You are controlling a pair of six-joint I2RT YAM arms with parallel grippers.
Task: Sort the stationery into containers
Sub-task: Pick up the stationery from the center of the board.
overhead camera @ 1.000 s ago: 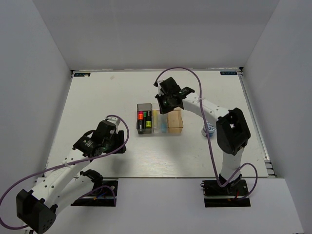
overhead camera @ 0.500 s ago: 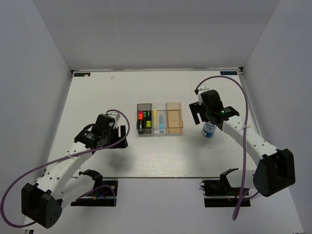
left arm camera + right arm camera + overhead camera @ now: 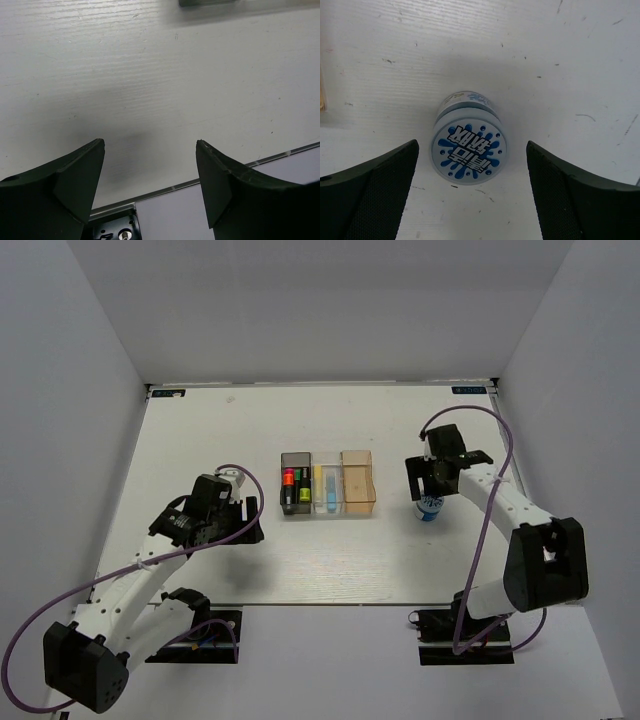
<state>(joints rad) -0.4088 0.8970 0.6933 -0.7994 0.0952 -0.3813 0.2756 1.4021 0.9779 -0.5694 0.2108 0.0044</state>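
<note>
Blue-white tub (image 3: 469,150) standing on table (image 3: 200,440), near right of containers (image 3: 328,508), beside orange bin (image 3: 372,486); right gripper (image 3: 472,146) spread wide, straddling tub untouched; left gripper (image 3: 150,143) spread, empty, well left of containers

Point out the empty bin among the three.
The translucent orange bin, at the row's right end. The dark grey bin holds highlighters; the clear bin holds a yellow item and a light blue tube.
</note>
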